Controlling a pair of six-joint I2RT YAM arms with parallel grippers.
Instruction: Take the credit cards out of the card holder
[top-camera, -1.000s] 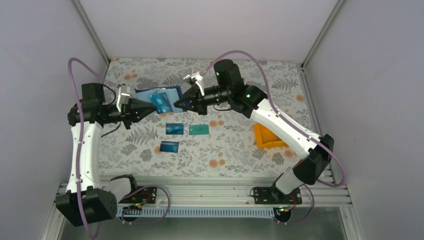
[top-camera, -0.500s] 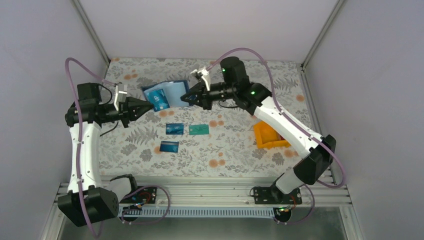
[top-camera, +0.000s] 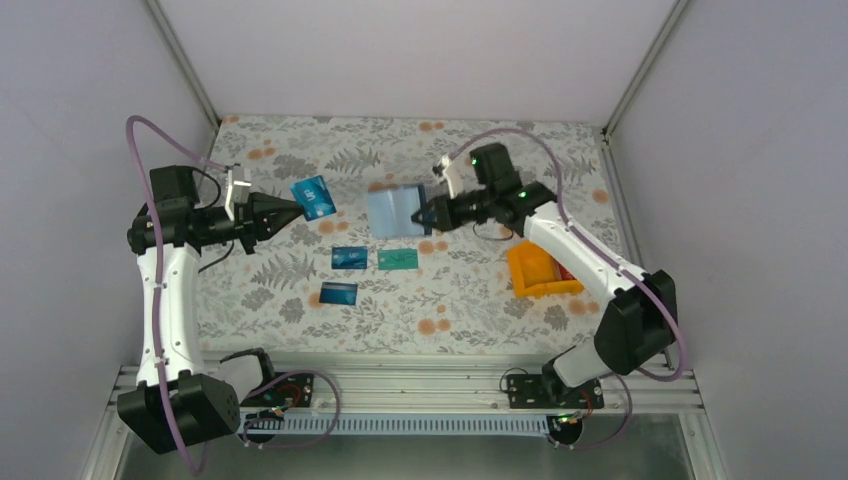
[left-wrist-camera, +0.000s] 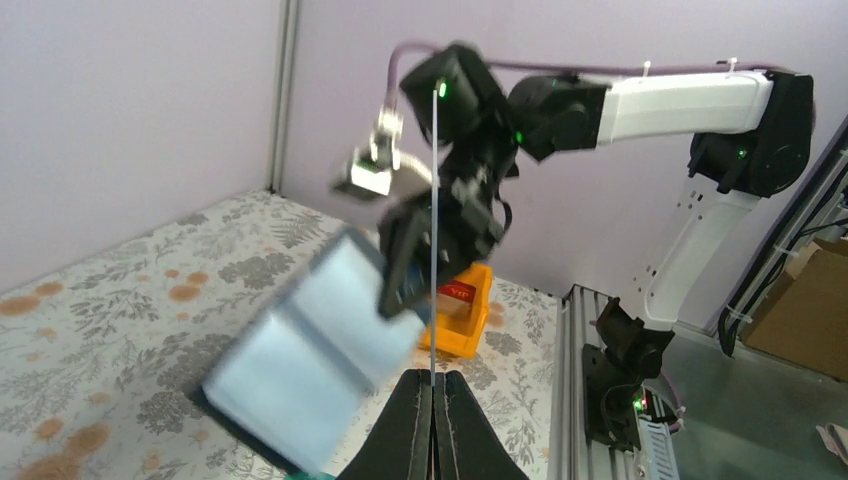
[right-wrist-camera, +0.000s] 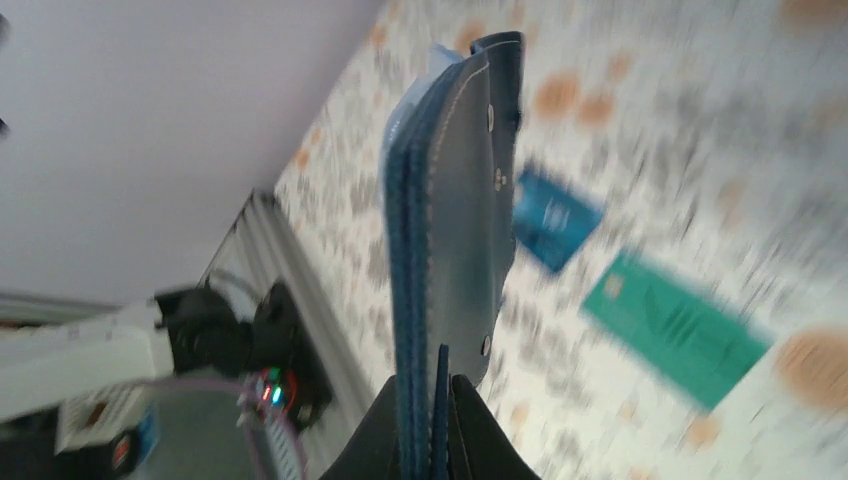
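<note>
The right gripper (right-wrist-camera: 432, 385) pinches the lower edge of the card holder (right-wrist-camera: 450, 200). The holder is seen edge-on, with its navy outside facing right and lighter blue layers on the left. Beyond it, a blue card (right-wrist-camera: 552, 218) and a teal-green card (right-wrist-camera: 675, 328) lie apart and blurred on the floral table (right-wrist-camera: 700, 110).

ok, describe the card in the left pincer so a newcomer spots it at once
On the left side of the floral table, the left pincer points toward the middle. Clamped at its tip is a blue card. The other blue cards and the teal card lie flat; this one alone is held off the cloth.
</note>
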